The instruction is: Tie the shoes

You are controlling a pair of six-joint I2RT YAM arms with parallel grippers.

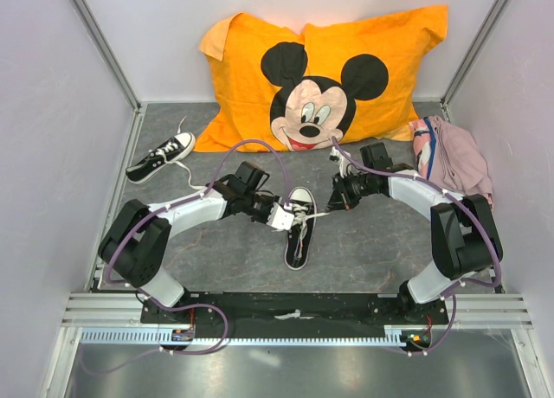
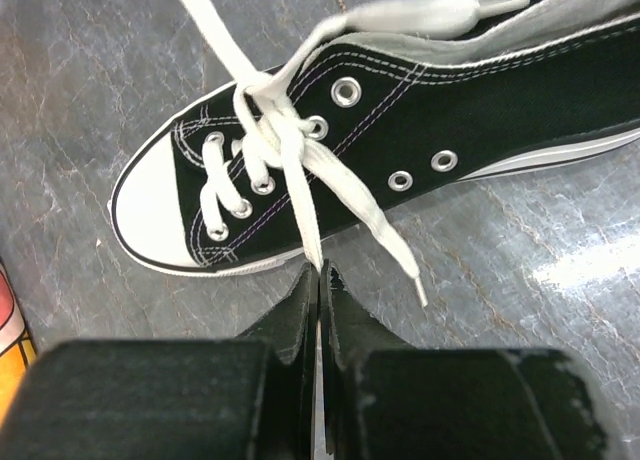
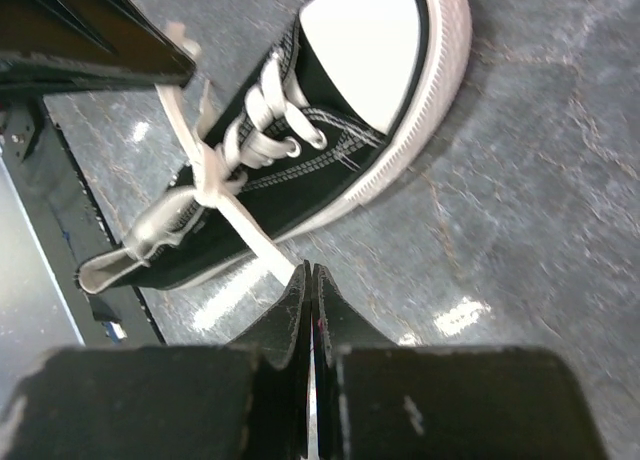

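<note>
One black shoe (image 1: 299,229) with a white toe cap lies in the middle of the table, toe pointing away from the arm bases. Its white laces cross in a simple knot (image 2: 268,120) over the tongue. My left gripper (image 1: 286,216) sits at the shoe's left side, shut on a lace strand (image 2: 305,205) that runs straight into its tips (image 2: 319,272). My right gripper (image 1: 332,204) is to the shoe's right, shut on the other strand (image 3: 250,235) at its tips (image 3: 309,270). A loose lace end (image 2: 395,245) rests on the table. A second shoe (image 1: 161,157) lies at the far left.
An orange Mickey Mouse pillow (image 1: 320,69) leans against the back wall. A pink cloth bundle (image 1: 454,156) sits at the back right. Grey walls and metal frame posts (image 1: 104,48) close in the table on both sides. The black base rail (image 1: 294,310) runs along the near edge.
</note>
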